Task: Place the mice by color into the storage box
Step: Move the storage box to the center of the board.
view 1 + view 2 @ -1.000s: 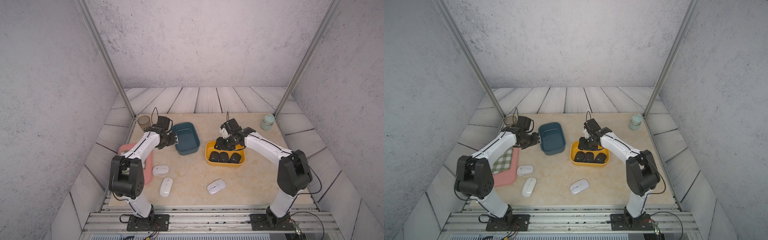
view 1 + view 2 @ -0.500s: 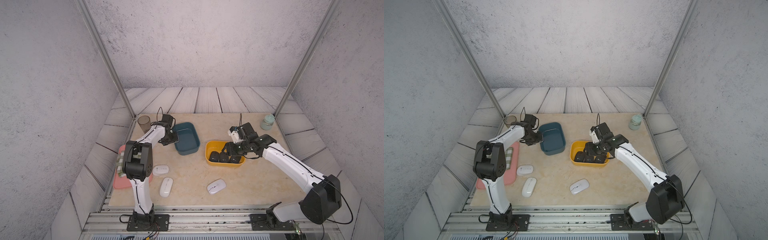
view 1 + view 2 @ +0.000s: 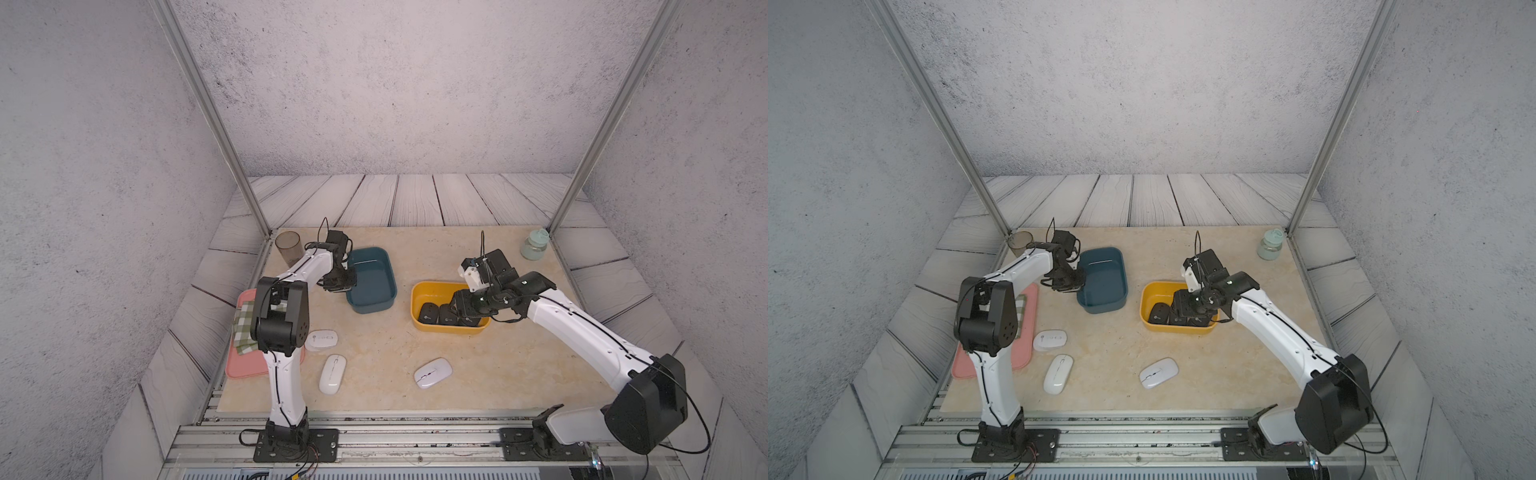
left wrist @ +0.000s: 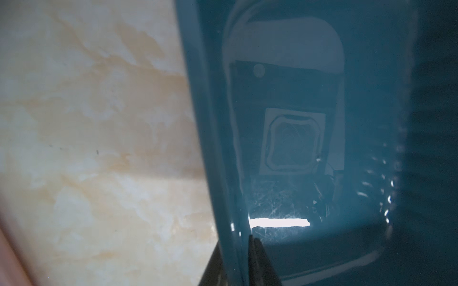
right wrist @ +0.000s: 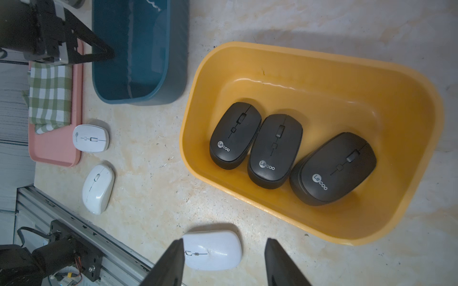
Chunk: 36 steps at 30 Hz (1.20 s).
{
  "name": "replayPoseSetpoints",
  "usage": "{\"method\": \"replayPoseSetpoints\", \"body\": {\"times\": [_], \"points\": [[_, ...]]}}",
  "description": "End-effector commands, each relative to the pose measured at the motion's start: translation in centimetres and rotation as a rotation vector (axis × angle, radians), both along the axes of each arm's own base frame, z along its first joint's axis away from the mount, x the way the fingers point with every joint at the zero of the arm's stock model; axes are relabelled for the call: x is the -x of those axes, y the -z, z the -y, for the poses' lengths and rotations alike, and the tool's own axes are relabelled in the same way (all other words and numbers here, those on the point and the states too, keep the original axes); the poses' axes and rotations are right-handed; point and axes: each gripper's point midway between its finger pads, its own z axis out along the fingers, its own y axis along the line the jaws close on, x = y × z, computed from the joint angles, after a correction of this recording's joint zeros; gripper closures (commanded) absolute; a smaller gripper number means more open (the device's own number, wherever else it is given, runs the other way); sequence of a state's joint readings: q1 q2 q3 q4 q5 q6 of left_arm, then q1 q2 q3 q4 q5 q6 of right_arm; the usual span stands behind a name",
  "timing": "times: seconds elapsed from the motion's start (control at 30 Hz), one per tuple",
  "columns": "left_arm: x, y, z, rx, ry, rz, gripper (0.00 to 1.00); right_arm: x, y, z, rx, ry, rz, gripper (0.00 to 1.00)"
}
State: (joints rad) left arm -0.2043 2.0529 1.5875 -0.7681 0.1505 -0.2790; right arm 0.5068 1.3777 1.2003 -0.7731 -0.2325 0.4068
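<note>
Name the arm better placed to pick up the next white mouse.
Probably right. The right gripper is open and empty near the lone white mouse; the left gripper pinches the blue bin's rim.

matte black mice (image 5: 275, 151), glossy white mice (image 5: 98, 189), shiny plastic teal bin (image 4: 371, 99), checked cloth (image 5: 49, 96)

My right: yellow plastic tub (image 3: 449, 330) with three matte black mice (image 5: 274, 151) in it.
Left of it: teal plastic tub (image 3: 374, 270).
Nearer me: three glossy white mice (image 3: 331, 374) on beige stone table (image 3: 374, 353).
</note>
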Motion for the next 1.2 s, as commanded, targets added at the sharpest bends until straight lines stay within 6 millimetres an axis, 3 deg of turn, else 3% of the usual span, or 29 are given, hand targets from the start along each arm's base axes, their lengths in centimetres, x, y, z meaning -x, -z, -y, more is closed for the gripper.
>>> {"method": "replayPoseSetpoints", "body": {"times": [0.0,0.3,0.47,0.67,0.83,1.0,1.07,1.13,1.17], "points": [[2.5,-1.2,0.5,-0.002,0.072,-0.033,0.83,1.0,-0.7,0.9,0.022,-0.007,0.026,0.44],[8.7,-1.4,-0.8,-0.155,0.251,-0.121,0.85,2.1,-0.6,1.3,0.023,-0.026,0.016,0.45],[10.4,-1.6,-1.7,-0.251,0.343,-0.110,0.88,2.9,-0.2,1.5,0.023,-0.037,-0.001,0.47],[11.0,-1.6,-1.5,-0.413,0.547,-0.023,0.88,3.7,-0.5,2.0,0.027,-0.049,0.006,0.48],[11.2,-1.8,0.0,-0.420,0.743,0.050,0.89,4.3,-0.7,2.2,0.033,-0.065,-0.001,0.48],[10.7,-1.0,-0.4,-0.470,0.820,0.057,0.88,4.6,-0.4,2.2,0.035,-0.075,-0.010,0.48],[10.0,-0.6,-0.8,-0.500,0.811,0.043,0.78,4.6,-0.2,2.1,0.034,-0.081,-0.016,0.48],[9.4,-0.9,-0.6,-0.503,0.786,0.040,0.55,4.7,-0.1,2.1,0.033,-0.083,-0.022,0.47],[9.0,-1.3,-0.5,-0.508,0.765,0.051,0.48,4.7,-0.2,2.0,0.030,-0.084,-0.020,0.47]]}}
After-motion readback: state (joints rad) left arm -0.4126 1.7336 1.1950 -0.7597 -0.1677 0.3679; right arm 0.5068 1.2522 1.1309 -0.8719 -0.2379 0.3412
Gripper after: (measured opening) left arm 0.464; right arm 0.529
